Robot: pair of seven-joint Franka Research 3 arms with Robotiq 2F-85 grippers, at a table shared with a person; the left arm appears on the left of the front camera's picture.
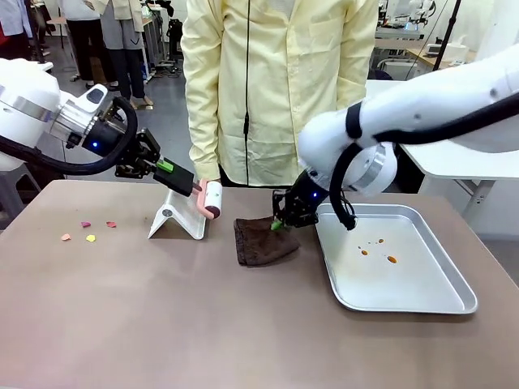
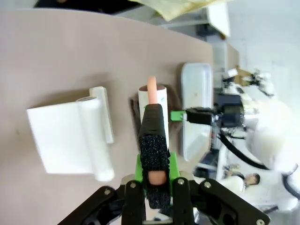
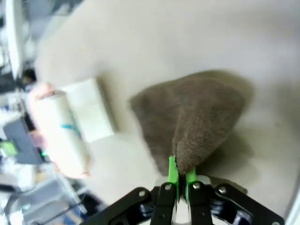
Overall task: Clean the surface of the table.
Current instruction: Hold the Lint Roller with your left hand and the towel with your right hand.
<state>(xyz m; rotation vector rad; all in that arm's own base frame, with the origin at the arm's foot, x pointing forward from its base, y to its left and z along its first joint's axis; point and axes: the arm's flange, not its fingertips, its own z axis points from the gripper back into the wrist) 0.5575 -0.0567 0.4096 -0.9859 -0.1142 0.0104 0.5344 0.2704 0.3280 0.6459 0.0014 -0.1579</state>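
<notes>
The brown table (image 1: 162,324) carries a few small coloured scraps (image 1: 87,231) at its left. My left gripper (image 1: 174,175) is shut on the black-and-pink handle of a white lint roller (image 1: 212,198), held well above the table beside a white holder (image 1: 180,217). In the left wrist view the gripper (image 2: 154,168) clamps the handle, with the lint roller (image 2: 153,101) beyond it. My right gripper (image 1: 284,220) is shut on an edge of a dark brown cloth (image 1: 261,241) and lifts a fold of it. The right wrist view shows the gripper (image 3: 180,180) pinching the cloth (image 3: 206,117).
A steel tray (image 1: 438,296) with a few orange-brown specks (image 1: 379,250) lies at the right. A person in a pale yellow shirt (image 1: 276,81) stands at the far edge. The white holder (image 2: 70,136) lies left of the roller in the left wrist view.
</notes>
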